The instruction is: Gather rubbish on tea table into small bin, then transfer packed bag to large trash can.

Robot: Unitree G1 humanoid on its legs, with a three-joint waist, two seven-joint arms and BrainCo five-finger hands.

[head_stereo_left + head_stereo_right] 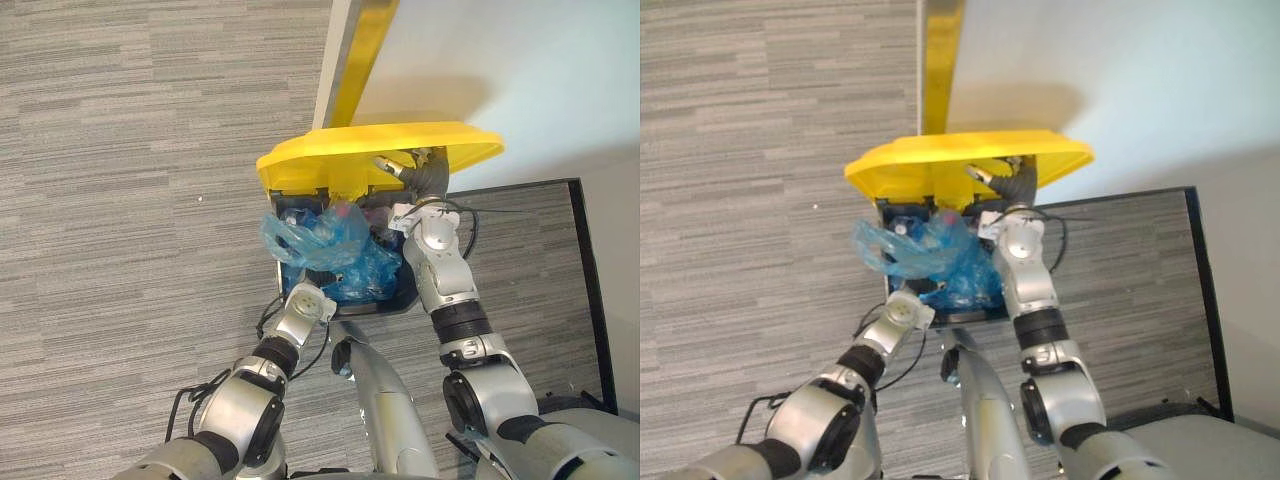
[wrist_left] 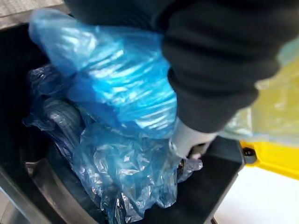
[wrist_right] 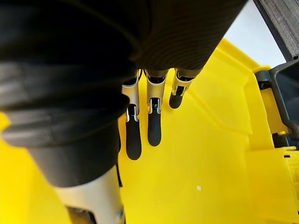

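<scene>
We judge this to be the 2nd part of the job, the transfer of the packed bag. The crinkled translucent blue plastic bag (image 1: 330,245) sits in the mouth of the large dark trash can (image 1: 403,298), part of it inside the can and part bulging over the rim on the side nearest the left hand (image 2: 189,135). That hand is buried in the bag's folds. We cannot tell whether it is clamped on the plastic or lies loose against it.

The right hand (image 3: 152,126) is spread flat, its fingers (image 3: 133,140) straight and pressed against the underside of the hinged yellow plastic lid (image 1: 380,150), which it props up above the can's opening. The bag lies below and just beside this hand, not touching it.

As we read it, the next move has 2 parts. The left hand must let the bag settle fully into the can and come out without dragging loose plastic back over the rim. The right hand should hold the lid up until the left is clear, and can then let it down.
</scene>
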